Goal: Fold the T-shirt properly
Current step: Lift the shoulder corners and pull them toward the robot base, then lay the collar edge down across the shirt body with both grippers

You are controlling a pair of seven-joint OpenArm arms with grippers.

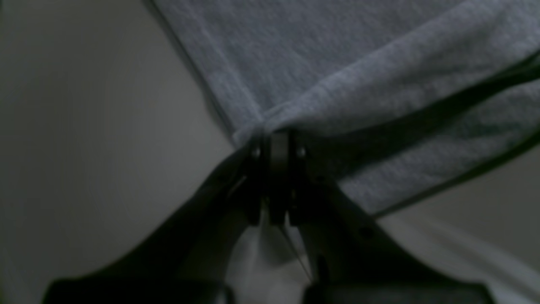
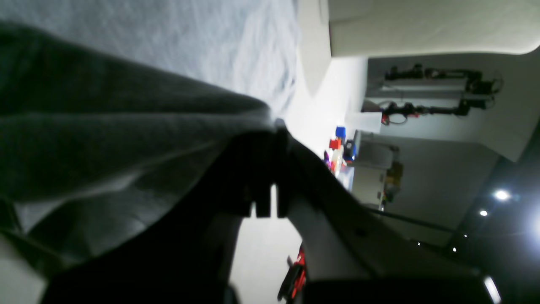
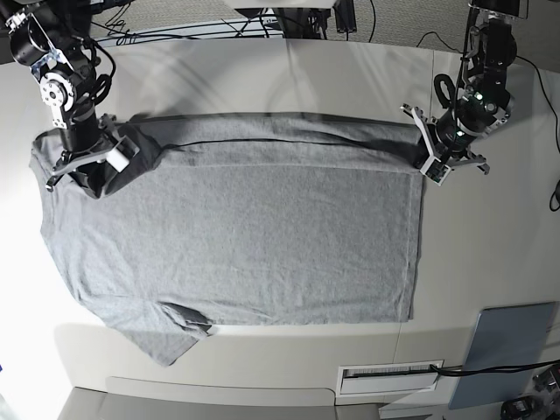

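The heather-grey T-shirt [image 3: 245, 236] lies spread on the white table [image 3: 490, 262], plain side up, with its far edge folded over into a raised band. My left gripper [image 3: 427, 150] is at the shirt's far right corner. In the left wrist view the left gripper [image 1: 278, 141] is shut on a pinched corner of the T-shirt [image 1: 337, 55]. My right gripper [image 3: 96, 171] is at the far left shoulder area. In the right wrist view the right gripper [image 2: 274, 126] is shut on a fold of the T-shirt [image 2: 126, 126], which drapes over it. No lettering shows.
A grey-blue flat panel [image 3: 503, 354] lies at the near right corner of the table. A white slotted strip [image 3: 389, 378] sits at the near edge. Cables [image 3: 219, 22] run along the far side. One sleeve [image 3: 171, 341] hangs toward the near left edge.
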